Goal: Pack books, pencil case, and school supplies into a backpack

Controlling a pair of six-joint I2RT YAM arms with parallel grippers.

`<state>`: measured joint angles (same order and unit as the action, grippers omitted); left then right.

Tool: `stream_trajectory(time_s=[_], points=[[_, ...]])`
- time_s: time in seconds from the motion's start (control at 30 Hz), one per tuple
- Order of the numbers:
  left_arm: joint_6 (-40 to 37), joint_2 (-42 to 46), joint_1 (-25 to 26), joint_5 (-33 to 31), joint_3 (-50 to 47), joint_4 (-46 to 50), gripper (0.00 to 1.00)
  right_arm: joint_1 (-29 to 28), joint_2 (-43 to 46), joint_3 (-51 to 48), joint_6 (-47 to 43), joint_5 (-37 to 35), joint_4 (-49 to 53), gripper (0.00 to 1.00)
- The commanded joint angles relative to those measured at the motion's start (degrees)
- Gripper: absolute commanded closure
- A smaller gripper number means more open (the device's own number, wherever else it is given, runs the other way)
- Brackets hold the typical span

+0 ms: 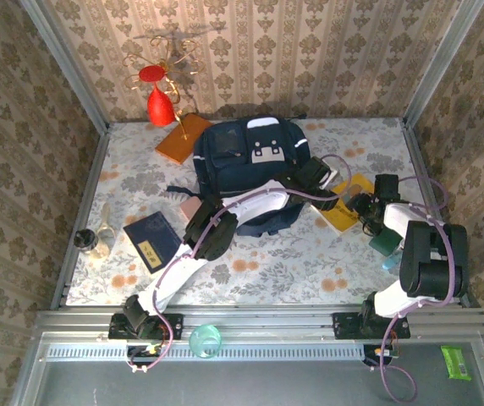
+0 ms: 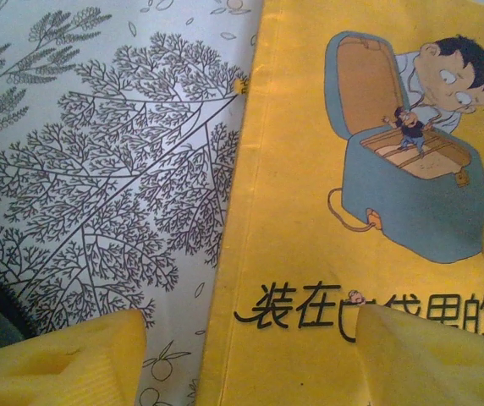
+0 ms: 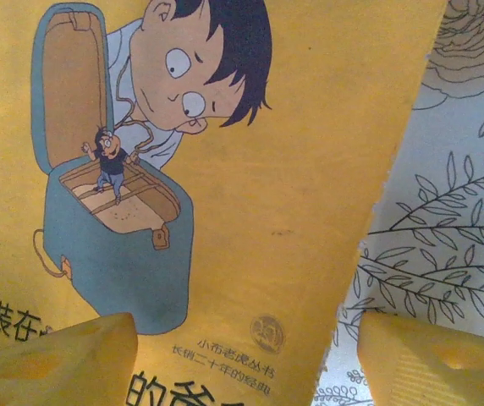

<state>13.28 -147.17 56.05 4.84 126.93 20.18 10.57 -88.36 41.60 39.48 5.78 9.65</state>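
- My left arm reaches diagonally across the backpack (image 1: 250, 152). The left gripper (image 2: 246, 338) sits low over the yellow book (image 1: 349, 211), jaws spread wide, one finger above the cover and the other above the tablecloth (image 2: 98, 169).
- Right arm's folded up tight. The right gripper (image 3: 242, 355) hangs over the same book, jaws spread too, straddling its edge and gripping nothing.
- Book's flat on the tablecloth, just right of the backpack.
- Backpack's lying front-up, can't tell what's inside.

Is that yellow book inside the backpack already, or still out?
Out. The yellow book lies flat on the patterned tablecloth beside the backpack, front cover facing up.
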Motion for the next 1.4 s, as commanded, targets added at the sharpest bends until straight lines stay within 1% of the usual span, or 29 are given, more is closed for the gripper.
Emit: stream_trajectory(time_s=[0.0, 0.13, 0.27, 0.33, 0.47, 0.63, 0.67, 0.83, 1.0, 1.1, 1.2, 1.37], points=[[0.0, -1.5, 0.8, -0.2, -0.1, 4.3, 0.35, -0.3, -2.9, 0.4, 2.1, 2.7, -6.5, 0.35], [0.4, -1.4, 1.4, 0.6, -3.7, 3.0, 0.38, -0.7, -3.3, 0.3, 2.9, 5.5, -9.3, 0.44], [0.6, -0.4, 2.0, 1.3, -7.0, 1.5, 0.4, -1.3, -2.4, -0.4, 3.7, 6.5, -12.0, 0.57], [0.5, 0.5, 2.1, 1.5, -8.7, 0.8, 0.41, -1.6, -1.3, -0.9, 3.8, 6.5, -13.2, 0.65], [0.1, 1.6, 2.0, 1.7, -10.7, -0.3, 0.41, -1.9, 0.7, -1.8, 3.5, 6.6, -15.2, 0.77], [0.3, 2.3, 2.1, 2.7, -11.7, -1.6, 0.41, -1.9, 2.3, -2.3, 1.8, 7.8, -16.5, 0.98], [0.3, 2.5, 2.1, 2.8, -11.9, -1.8, 0.41, -1.9, 2.8, -2.4, 1.4, 7.7, -16.4, 1.0], [0.5, 5.0, 1.9, 3.6, -13.6, -3.1, 0.41, -1.8, 7.4, -4.1, -1.0, 5.8, -14.5, 1.0], [2.7, 8.7, 1.5, 9.0, -16.7, -5.1, 0.41, -1.8, 12.9, -5.9, -2.7, 5.3, -10.2, 1.0], [4.1, 11.9, 2.1, 11.5, -21.3, -6.6, 0.41, -1.8, 13.3, -5.7, -3.4, 6.9, -4.9, 1.0], [5.6, 15.7, 2.7, 12.3, -26.3, -8.6, 0.41, -2.0, 13.3, -7.8, -2.7, 9.9, -3.2, 1.0], [6.6, 20.1, 3.6, 11.7, -32.2, -10.8, 0.41, -2.8, 16.8, -12.2, -2.8, 9.9, -1.9, 0.89]])
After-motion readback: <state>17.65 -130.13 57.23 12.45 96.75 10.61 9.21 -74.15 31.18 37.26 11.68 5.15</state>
